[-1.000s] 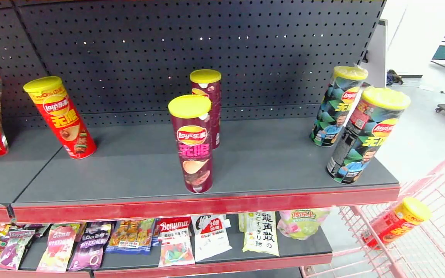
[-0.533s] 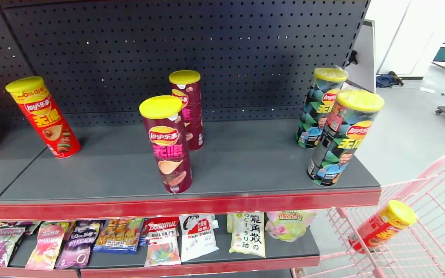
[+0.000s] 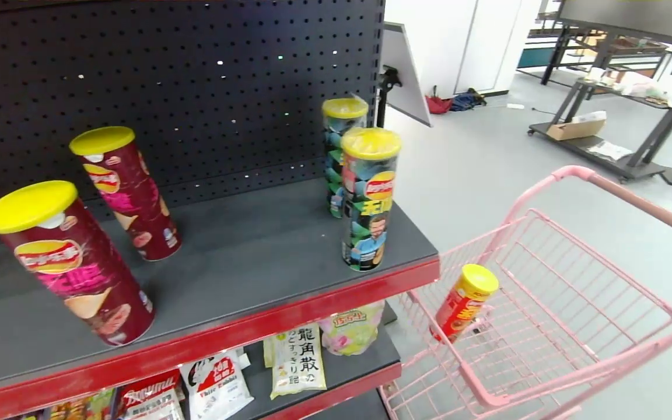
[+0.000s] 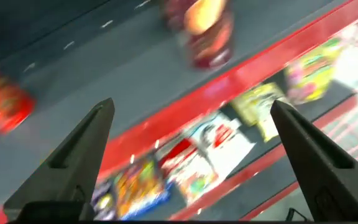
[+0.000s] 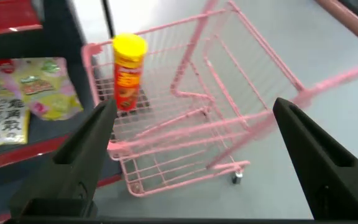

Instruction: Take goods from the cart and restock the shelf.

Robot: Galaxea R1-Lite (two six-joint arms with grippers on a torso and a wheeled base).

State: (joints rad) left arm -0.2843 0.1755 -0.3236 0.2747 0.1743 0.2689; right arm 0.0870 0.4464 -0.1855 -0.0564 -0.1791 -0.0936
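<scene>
Grey floor, black perforated pegboard (image 3: pixel 196 87) behind. Head camera had panned right since the earlier frames; the goods hadn't moved. Matt dark-grey shelf with glossy red lip (image 3: pixel 242 256) held two maroon cylindrical chip cans (image 3: pixel 73 268) and two green-black patterned cans (image 3: pixel 368 204), all with yellow plastic lids. Red cylindrical chip can (image 3: pixel 463 303) leaned in the pink wire cart (image 3: pixel 575 175), in the corner by the shelf. Left wrist view caught blurred snack bags (image 4: pixel 185 155) on the lower shelf; right wrist view caught the cart's caster (image 5: pixel 236 179). Left gripper (image 4: pixel 191 106) and right gripper (image 5: pixel 194 102) were both spread wide, empty

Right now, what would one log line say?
cart: one red can inside | left gripper: open, facing shelf | right gripper: open, facing cart
</scene>
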